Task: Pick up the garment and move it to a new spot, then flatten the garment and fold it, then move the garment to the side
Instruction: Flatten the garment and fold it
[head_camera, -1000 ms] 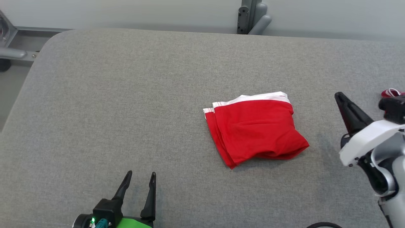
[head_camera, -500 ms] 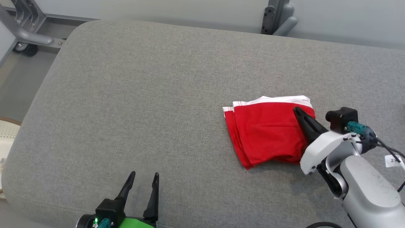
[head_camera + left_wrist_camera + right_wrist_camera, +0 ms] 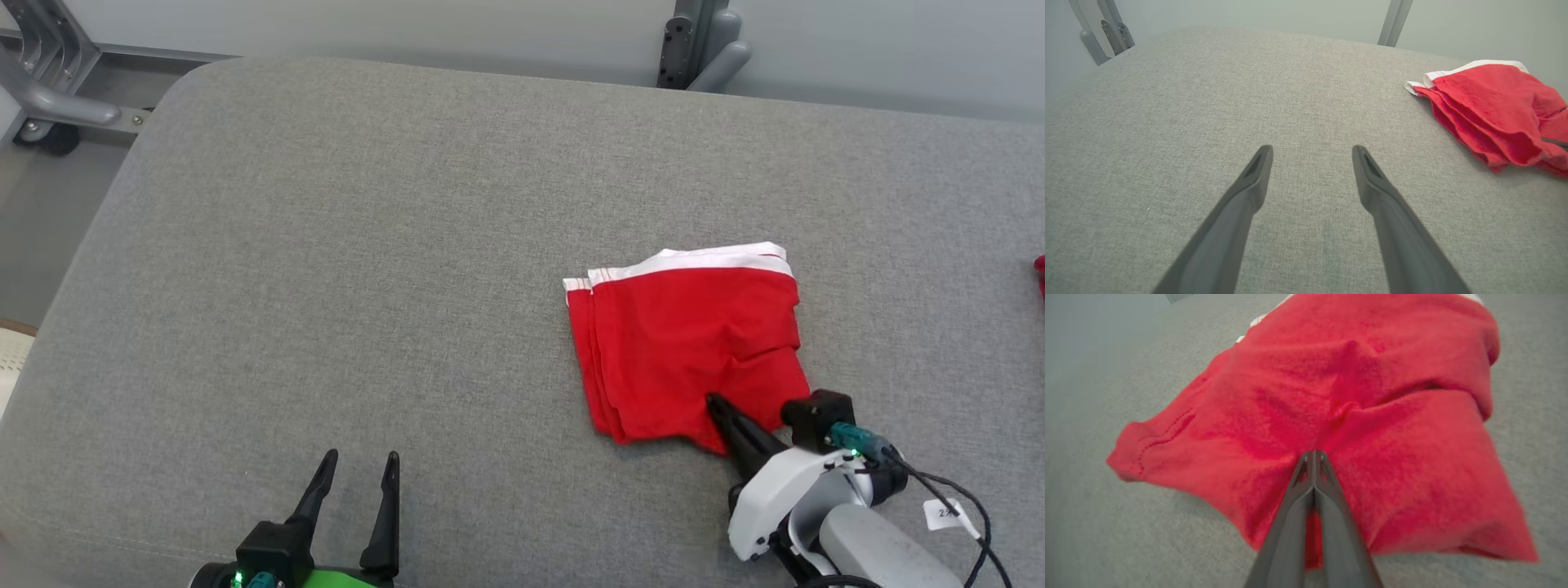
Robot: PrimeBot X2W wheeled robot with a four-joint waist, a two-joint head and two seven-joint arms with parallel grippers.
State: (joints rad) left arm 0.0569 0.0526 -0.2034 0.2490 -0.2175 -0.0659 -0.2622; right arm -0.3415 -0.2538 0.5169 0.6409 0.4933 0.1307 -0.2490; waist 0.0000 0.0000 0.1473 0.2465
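Folded red garment (image 3: 686, 343) with a white waistband along its far edge, lying on the grey padded surface (image 3: 326, 245), right of centre. Right gripper (image 3: 717, 406) at the garment's near edge, dark fingers pressed tightly together, tips over the red cloth, any pinch of fabric impossible to tell. Left gripper (image 3: 359, 461) well apart at the near left, fingers spread wide and empty above bare padding.
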